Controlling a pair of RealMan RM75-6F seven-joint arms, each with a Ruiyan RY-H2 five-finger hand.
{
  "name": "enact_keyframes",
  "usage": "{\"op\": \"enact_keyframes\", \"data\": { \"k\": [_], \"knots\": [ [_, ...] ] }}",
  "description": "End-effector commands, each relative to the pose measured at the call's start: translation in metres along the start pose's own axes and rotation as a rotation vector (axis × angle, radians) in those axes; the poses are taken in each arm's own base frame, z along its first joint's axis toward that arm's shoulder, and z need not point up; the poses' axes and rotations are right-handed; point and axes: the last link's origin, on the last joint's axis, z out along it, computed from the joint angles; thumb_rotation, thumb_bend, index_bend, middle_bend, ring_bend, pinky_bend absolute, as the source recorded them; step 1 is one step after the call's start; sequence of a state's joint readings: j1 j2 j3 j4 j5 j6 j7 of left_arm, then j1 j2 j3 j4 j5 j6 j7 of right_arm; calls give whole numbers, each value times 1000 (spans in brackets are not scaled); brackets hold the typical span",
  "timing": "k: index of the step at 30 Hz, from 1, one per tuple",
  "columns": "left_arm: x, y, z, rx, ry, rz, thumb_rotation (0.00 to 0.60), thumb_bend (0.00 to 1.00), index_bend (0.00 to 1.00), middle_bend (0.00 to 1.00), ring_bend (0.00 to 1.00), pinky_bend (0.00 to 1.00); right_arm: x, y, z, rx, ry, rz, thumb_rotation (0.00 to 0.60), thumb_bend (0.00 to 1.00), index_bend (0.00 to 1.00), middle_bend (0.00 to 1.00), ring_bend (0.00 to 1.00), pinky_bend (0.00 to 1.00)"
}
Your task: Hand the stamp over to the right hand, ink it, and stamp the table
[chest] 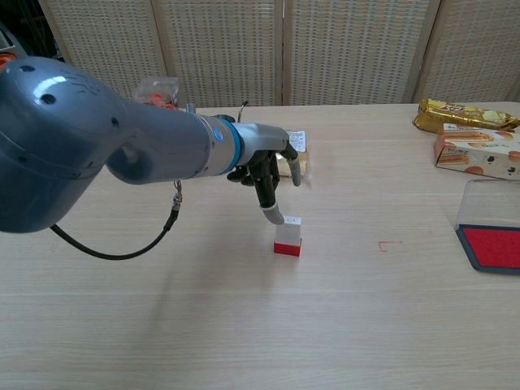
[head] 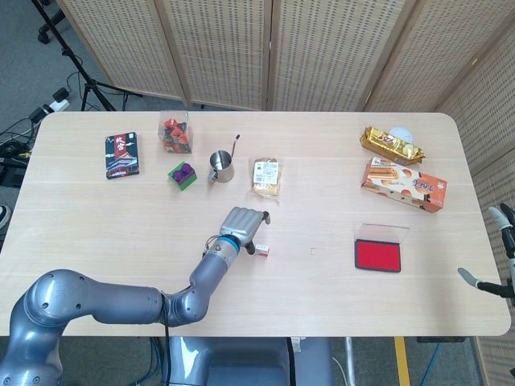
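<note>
The stamp [head: 261, 250] [chest: 288, 237] is a small block with a clear top and a red base, standing on the table near its middle. My left hand [head: 244, 225] [chest: 264, 166] hovers just behind and left of it with fingers hanging down; one fingertip [chest: 275, 215] comes close to the stamp's top, and nothing is gripped. To the right lies the red ink pad [head: 377, 255] [chest: 491, 246] with its clear lid [head: 385, 233] raised behind it. At the far right edge of the head view, my right hand [head: 505, 225] shows only partly, fingers apart and holding nothing.
A metal cup [head: 222, 166], a wrapped bread [head: 266, 177], a purple-green block [head: 183, 174], a clear box [head: 175, 132] and a black pack [head: 121, 154] sit at the back. Snack packs [head: 392, 145] [head: 404, 184] lie back right. A small red mark [chest: 390, 244] is on the table.
</note>
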State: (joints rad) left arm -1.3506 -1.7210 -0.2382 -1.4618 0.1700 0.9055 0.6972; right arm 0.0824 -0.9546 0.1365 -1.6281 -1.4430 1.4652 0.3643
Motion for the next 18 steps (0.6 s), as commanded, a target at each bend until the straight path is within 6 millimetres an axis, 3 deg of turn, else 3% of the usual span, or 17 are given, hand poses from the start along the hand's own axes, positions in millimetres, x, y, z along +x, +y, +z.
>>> {"op": "enact_keyframes", "data": {
  "k": [1,4,7,11,18],
  "knots": [
    [36,-22,-32,-31,158,43,600,52,173,260,451,638,-1,0,0,1,0,-4,600,0,0,0,0,0],
    [60,-46,-58,-30,266,54,600,19,68,13,147,333,-3,-2,0,4,-2,-15,600,0,0,0,0,0],
    [82,-76,-82,2,372,70,600,3,7,0,14,177,-7,-4,-1,8,-7,-37,600,0,0,0,0,0],
    [101,-126,-116,75,496,95,600,0,0,0,0,48,-16,-8,2,10,-24,-82,600,0,0,0,0,0],
    [106,-217,-169,232,619,72,600,0,0,0,0,0,-28,-18,20,21,-43,-197,600,0,0,0,0,0]
  ]
}}
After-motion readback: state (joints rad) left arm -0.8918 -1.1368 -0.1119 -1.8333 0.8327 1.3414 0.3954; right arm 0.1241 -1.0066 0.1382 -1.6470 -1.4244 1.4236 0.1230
